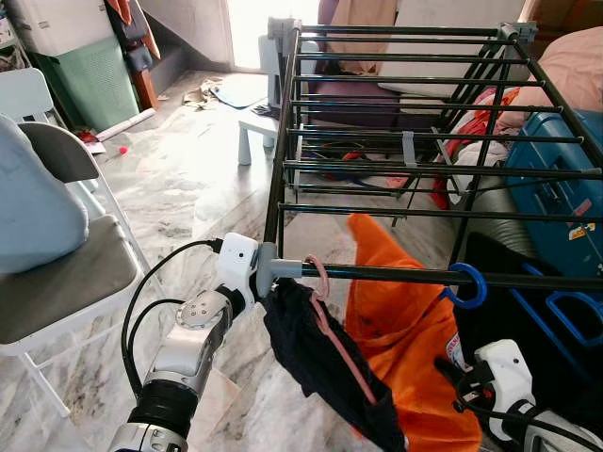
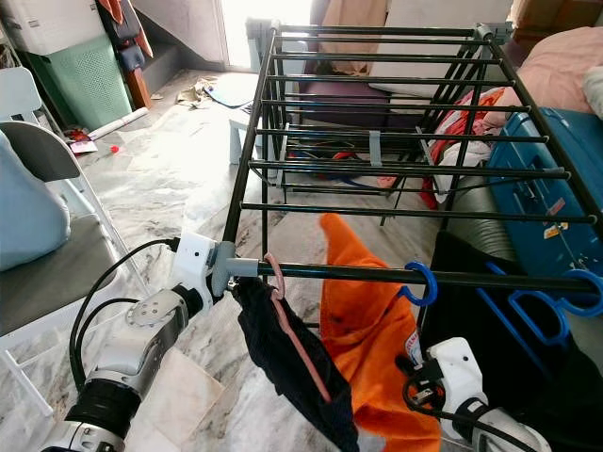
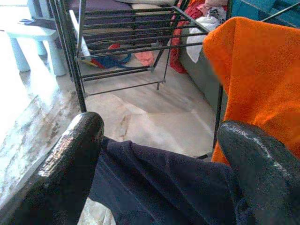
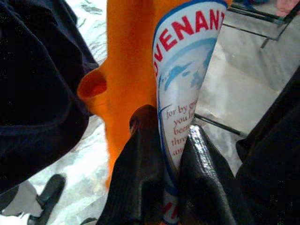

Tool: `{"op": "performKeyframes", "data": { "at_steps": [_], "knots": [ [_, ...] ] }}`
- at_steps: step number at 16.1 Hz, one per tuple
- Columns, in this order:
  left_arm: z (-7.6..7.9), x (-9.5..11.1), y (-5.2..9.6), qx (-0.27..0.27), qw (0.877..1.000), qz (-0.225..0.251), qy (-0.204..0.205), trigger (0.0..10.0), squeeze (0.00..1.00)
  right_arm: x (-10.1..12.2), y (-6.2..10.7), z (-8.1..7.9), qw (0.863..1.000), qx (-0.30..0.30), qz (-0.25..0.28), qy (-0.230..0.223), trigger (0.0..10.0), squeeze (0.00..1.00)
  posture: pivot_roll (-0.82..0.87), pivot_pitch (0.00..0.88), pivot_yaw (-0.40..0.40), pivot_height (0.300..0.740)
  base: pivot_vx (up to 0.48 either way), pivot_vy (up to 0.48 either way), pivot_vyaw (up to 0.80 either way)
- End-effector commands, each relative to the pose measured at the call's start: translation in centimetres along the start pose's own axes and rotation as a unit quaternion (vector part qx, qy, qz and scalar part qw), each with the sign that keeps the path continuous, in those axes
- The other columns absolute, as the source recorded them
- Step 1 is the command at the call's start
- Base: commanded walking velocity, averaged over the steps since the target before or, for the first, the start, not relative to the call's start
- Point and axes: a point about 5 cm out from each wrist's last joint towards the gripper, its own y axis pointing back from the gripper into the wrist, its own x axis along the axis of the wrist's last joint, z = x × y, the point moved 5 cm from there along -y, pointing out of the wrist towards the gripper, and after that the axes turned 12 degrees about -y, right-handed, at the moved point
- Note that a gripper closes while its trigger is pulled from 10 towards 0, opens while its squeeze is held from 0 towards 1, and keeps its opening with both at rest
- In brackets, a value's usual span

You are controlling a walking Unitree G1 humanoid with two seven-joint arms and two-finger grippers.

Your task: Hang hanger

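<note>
Pink hanger [image 1: 325, 311] hooked at the rack's [image 1: 396, 274] front-left corner: light, stiff; hold its shoulder. Left gripper [image 3: 159, 178] open around dark garment [image 1: 320, 363]; right gripper [image 4: 164, 187] pinching orange shirt [image 1: 405, 330].

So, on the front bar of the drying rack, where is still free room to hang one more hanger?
The front bar is bare between the blue hook and the far-right blue hanger. Crowded: dark garment and orange shirt near the left gripper.

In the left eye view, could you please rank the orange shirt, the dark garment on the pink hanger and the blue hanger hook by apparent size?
1. Orange shirt, largest.
2. Dark garment, somewhat smaller, though nearer the camera.
3. Blue hanger hook, clearly smallest.
</note>
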Motion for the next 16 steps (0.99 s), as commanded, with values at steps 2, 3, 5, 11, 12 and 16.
{"op": "performKeyframes", "data": {
  "at_steps": [2, 3, 5, 11, 12, 16],
  "knots": [
    [0.7, -0.3, -0.3, -0.014, 1.0, -0.014, -0.011, 10.0, 0.0, 0.6, 0.3, 0.6, 0.999, -0.029, 0.013, 0.007, 0.0, 0.0, -0.04, 0.0, -0.011, 0.74, 0.0, 0.0, 0.0],
    [0.7, -0.3, -0.3, -0.014, 1.0, -0.014, -0.011, 10.0, 0.0, 1.1, 0.5, 0.7, 0.999, -0.036, 0.023, 0.012, 0.0, 0.0, -0.04, 0.0, -0.011, 0.74, 0.0, 0.0, 0.0],
    [1.0, 0.1, -0.3, -0.013, 1.0, -0.005, -0.012, 10.0, 0.0, 3.2, 1.4, 1.2, 0.992, -0.099, 0.075, 0.028, 0.0, 0.0, -0.04, 0.0, -0.018, 0.74, 0.0, 0.0, 0.0],
    [1.1, 0.6, -0.7, -0.016, 1.0, 0.003, -0.013, 10.0, 0.0, 2.6, 3.1, -2.3, 0.986, -0.113, 0.125, -0.014, 10.0, 0.0, -0.06, 0.0, -0.009, 0.74, 0.0, 0.0, 0.0],
    [1.1, 0.7, -0.8, -0.017, 1.0, 0.003, -0.013, 10.0, 0.0, 2.0, 3.3, -2.5, 0.986, -0.118, 0.119, -0.022, 10.0, 0.0, -0.06, 0.0, -0.007, 0.74, 0.0, 0.0, 0.0],
    [1.0, 1.2, -1.2, -0.021, 0.999, 0.005, -0.03, 10.0, 0.0, -0.6, 4.1, -3.1, 0.986, -0.136, 0.084, -0.042, 10.0, 0.0, -0.05, 0.0, -0.009, 0.74, -0.182, 0.0, 0.0]
  ]
}}
